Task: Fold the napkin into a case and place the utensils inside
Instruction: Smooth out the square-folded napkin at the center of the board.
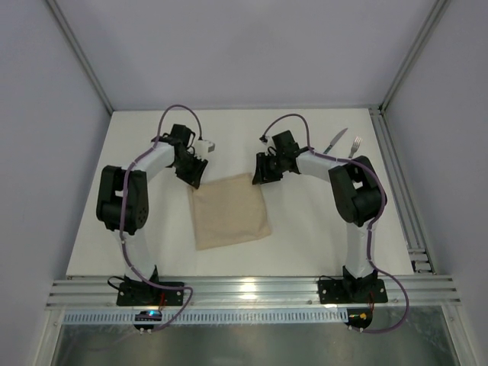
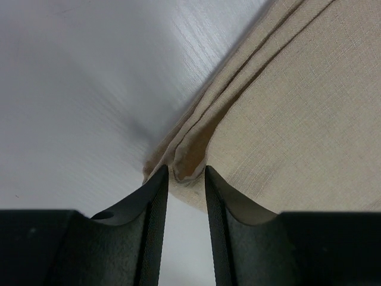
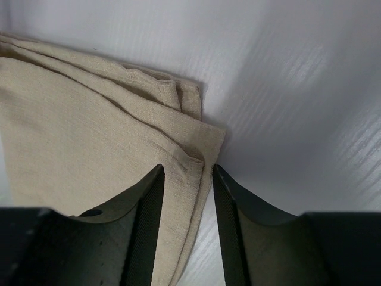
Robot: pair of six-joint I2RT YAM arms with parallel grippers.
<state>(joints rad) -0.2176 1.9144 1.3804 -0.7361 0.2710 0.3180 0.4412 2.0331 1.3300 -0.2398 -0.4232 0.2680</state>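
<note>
Apparently folded, napkin (image 1: 230, 211) lies well apart from knife (image 1: 335, 140), fork (image 1: 354, 146).

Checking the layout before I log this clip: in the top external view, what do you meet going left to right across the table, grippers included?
left gripper → napkin → right gripper → knife → fork

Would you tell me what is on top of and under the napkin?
Nothing lies on the napkin; the knife and fork rest apart, far right. Its corners show stacked layers; anything beneath them is hidden.
</note>
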